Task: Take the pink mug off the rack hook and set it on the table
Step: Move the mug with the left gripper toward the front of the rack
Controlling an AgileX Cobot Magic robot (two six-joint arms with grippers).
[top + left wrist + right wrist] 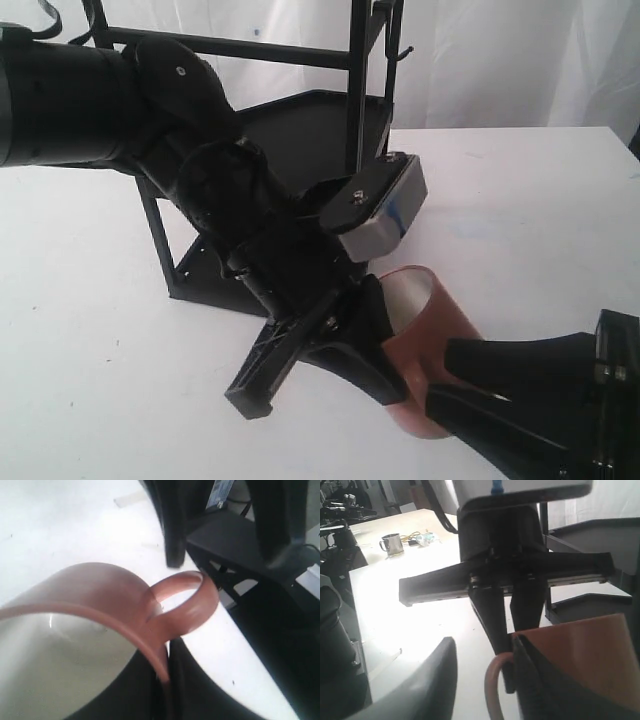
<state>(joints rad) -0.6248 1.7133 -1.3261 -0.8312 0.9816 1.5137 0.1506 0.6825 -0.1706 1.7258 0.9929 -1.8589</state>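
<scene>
The mug (428,325) is off the hook (403,52) and sits low in front of the rack (300,110), tilted. Its long axis slants from the cream mouth, up and toward the rack, down to the base at the right gripper (440,372). Whether it touches the surface (90,330) cannot be told. The left gripper (167,685) pinches the rim beside the handle (187,605), one of its fingers inside and one outside. The right fingers are part open, with the handle between them.
</scene>
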